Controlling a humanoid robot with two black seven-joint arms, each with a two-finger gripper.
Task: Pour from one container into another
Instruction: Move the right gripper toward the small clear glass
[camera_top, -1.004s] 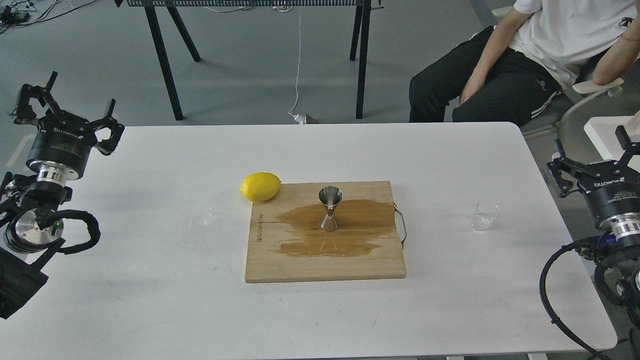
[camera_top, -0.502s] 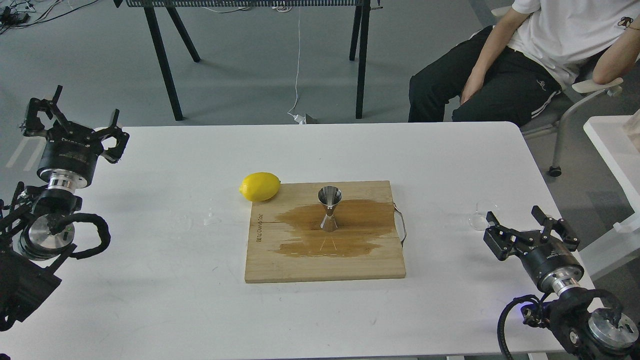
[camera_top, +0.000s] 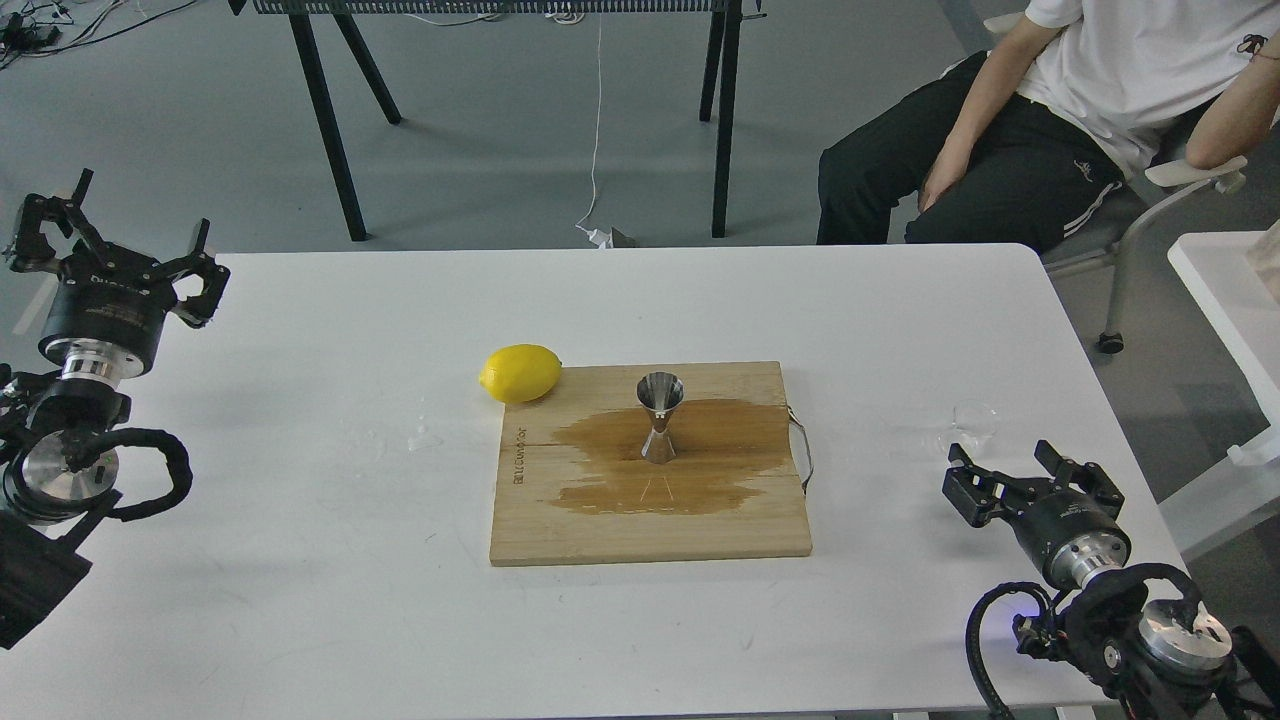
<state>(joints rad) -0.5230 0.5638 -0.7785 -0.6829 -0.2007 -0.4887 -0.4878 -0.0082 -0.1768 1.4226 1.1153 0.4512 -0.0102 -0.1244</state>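
The steel jigger (camera_top: 660, 417) stands upright on the wooden cutting board (camera_top: 600, 530), in the middle of a dark wet stain. The small clear glass cup (camera_top: 972, 424) stands on the white table to the right of the board. My right gripper (camera_top: 1005, 457) is open, low over the table just in front of the cup, fingers pointing toward it and not touching it. My left gripper (camera_top: 138, 215) is open at the table's far left edge, raised, with nothing in it.
A yellow lemon (camera_top: 520, 373) lies at the board's far left corner. A metal handle (camera_top: 803, 450) sticks out of the board's right side. Small water drops (camera_top: 424, 437) lie left of the board. A seated person (camera_top: 1060, 110) is beyond the table's far right corner.
My right gripper dropped from high at the right edge to table level and slid left, toward the cup. My left gripper shifted slightly left and stayed open.
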